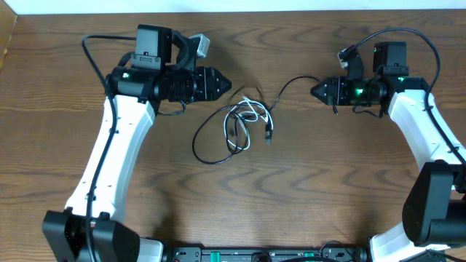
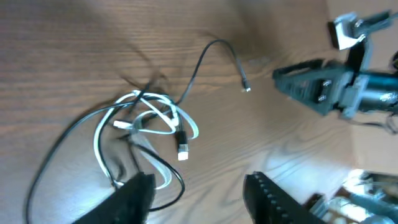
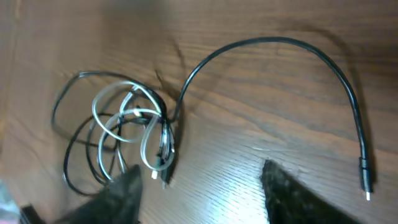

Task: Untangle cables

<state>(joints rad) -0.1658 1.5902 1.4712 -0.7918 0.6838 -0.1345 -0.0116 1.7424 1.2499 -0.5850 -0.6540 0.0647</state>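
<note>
Wooden tabletop (image 1: 313, 189) held the cables (image 1: 244, 122), tangled between the left gripper (image 1: 226, 82) and right gripper (image 1: 315, 90) (both spread, empty), and yanking the black tail (image 1: 285, 86) right of that tangle could have cinched the white loops (image 1: 256, 110) tighter.

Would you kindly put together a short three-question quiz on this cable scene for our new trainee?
1. True or false: the white cable is tangled with the black cables.
2. Fill the gap: the left hand and the right hand both stand ___, holding nothing.
3. The free plug of the outstretched black cable lies nearest to: A the left hand; B the right hand; C the white cable.

Key: 1 true; 2 open; 3 B.
</note>
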